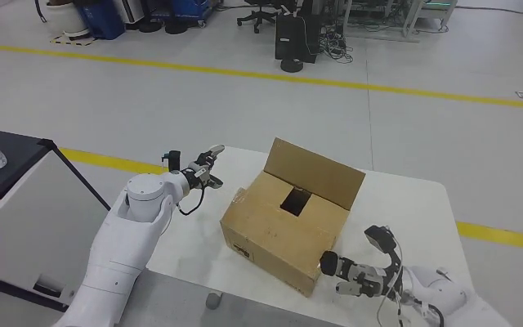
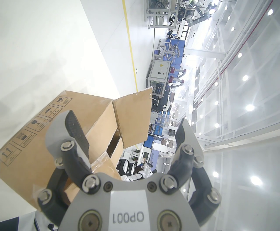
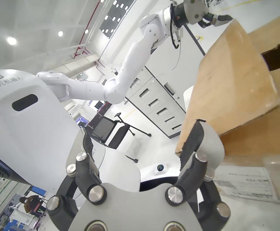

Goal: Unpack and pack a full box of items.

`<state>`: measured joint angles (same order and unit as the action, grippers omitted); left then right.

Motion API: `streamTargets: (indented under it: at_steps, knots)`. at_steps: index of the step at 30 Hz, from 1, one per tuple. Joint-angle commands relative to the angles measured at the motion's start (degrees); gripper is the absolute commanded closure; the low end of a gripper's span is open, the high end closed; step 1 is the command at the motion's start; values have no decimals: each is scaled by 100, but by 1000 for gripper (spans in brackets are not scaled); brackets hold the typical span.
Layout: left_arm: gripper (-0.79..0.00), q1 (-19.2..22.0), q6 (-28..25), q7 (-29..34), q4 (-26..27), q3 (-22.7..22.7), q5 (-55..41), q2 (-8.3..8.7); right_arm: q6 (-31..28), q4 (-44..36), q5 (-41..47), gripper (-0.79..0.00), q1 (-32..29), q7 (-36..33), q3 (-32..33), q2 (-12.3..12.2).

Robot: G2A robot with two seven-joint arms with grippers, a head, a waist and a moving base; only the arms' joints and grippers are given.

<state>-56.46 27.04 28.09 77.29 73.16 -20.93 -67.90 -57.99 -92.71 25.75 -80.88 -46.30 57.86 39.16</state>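
Observation:
A brown cardboard box stands in the middle of the white table. Its back flap stands up and a dark gap shows in the top. My left gripper hovers open to the left of the box, above the table's far left corner. In the left wrist view the box lies beyond the empty left gripper. My right gripper sits at the box's near right corner. There it is open, one fingertip close against the cardboard wall. The left gripper shows far off past the box.
A dark-topped cabinet stands left of the table. A white drawer unit and a black folding stand are beside the robot. A paper label is stuck on the box's side. Bare table lies right of the box.

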Motion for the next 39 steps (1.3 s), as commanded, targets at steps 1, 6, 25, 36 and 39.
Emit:
streamTargets:
  at_steps: [1, 6, 25, 36, 39]
  knots:
    - [-785, 0, -1, 0, 1, 0, 0, 0, 118, -247, 216, -785, -68, -119, -201, -100]
    - [-785, 0, -1, 0, 1, 0, 0, 0, 532, -728, 591, -785, -21, -534, -566, -371]
    - [-785, 0, -1, 0, 1, 0, 0, 0, -1, 106, -1854, -785, 770, 978, -1383, -21]
    - [-785, 0, -1, 0, 1, 0, 0, 0, 102, 462, -2804, -785, 718, 2228, -903, 123]
    - [-785, 0, -1, 0, 1, 0, 0, 0, 88, 590, -2847, -785, 676, 2356, -722, 105]
